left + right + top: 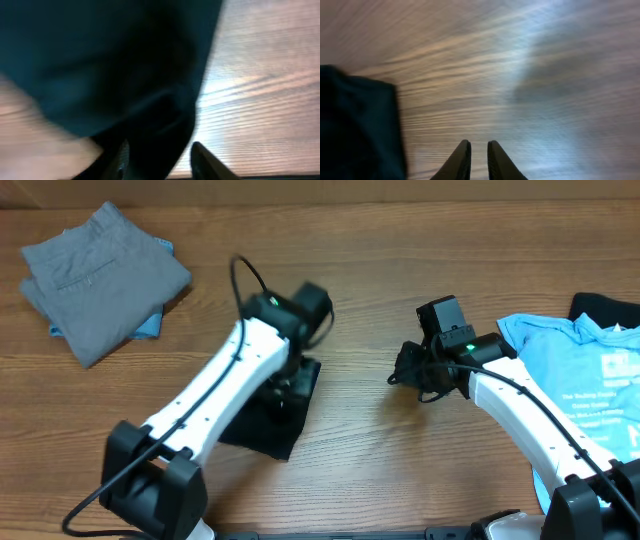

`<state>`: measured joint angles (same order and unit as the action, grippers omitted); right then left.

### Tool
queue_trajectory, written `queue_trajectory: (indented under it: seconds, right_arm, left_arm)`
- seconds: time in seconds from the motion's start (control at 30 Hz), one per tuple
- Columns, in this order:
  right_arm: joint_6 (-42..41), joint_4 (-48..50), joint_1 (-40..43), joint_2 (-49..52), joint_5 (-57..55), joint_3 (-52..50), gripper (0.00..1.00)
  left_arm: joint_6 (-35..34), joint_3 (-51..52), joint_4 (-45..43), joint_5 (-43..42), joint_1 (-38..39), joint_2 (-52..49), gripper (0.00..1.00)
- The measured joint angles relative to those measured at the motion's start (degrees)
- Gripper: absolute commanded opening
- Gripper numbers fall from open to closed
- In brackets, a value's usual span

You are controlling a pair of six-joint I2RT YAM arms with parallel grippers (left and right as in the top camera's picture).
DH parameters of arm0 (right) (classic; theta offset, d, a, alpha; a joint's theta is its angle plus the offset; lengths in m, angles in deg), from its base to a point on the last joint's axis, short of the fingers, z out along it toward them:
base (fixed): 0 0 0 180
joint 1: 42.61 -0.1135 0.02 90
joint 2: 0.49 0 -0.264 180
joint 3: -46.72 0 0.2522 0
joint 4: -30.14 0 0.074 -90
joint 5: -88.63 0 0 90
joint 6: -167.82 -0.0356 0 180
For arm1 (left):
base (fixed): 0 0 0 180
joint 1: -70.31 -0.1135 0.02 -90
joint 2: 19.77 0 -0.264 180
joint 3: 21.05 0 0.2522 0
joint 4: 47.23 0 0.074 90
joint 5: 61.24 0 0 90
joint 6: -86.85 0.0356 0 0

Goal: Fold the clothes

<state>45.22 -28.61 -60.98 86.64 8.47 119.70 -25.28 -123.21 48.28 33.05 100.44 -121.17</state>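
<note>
A folded black T-shirt [268, 428] lies on the wooden table under my left arm. My left gripper [290, 383] moves well above its far part. In the left wrist view the black fabric [115, 70] fills most of the frame and its edge runs between the fingers; my left gripper [162, 160] has its jaws apart, and the right finger [205, 161] stands clear over bare wood. My right gripper [408, 376] sits to the right of the shirt, above bare table. Its fingertips [479, 150] are nearly together with nothing between them, and the black shirt [355, 130] shows at the left.
Folded grey trousers [105, 275] rest at the back left on something light blue [148, 326]. A light-blue printed tee [590, 375] lies spread at the right edge, partly under my right arm, with another black garment [605, 308] behind it.
</note>
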Motion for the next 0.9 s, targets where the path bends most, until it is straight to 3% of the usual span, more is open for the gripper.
queue_trajectory:
  seconds: [0.13, 0.23, 0.5, 0.53, 0.7, 0.9]
  right_arm:
    - [2.01, 1.99, 0.0, 0.0, 3.74, 0.0, 0.2]
    - [2.71, 1.92, 0.0, 0.0, 5.09, 0.0, 0.2]
    - [3.32, 1.6, 0.0, 0.0, 6.27, 0.0, 0.2]
    - [3.39, 1.51, 0.0, 0.0, 6.34, 0.0, 0.2]
    - [3.54, 1.44, 0.0, 0.0, 6.4, 0.0, 0.2]
    - [3.76, 1.42, 0.0, 0.0, 6.36, 0.0, 0.2]
  left_arm:
    - [0.24, -7.41, 5.35, 4.81, -3.72, 0.02, 0.51]
    - [1.09, -7.54, 5.49, 5.68, -7.13, 0.02, 0.54]
    - [3.74, 4.2, -6.01, 2.49, -16.2, 0.09, 0.52]
    - [4.11, 5.77, -7.28, 1.62, -16.79, 0.09, 0.5]
    - [5.62, 10.21, -10.38, -3.39, -16.98, 0.07, 0.06]
    - [6.51, 10.32, -15.8, -10.45, -15.91, 0.07, 0.04]
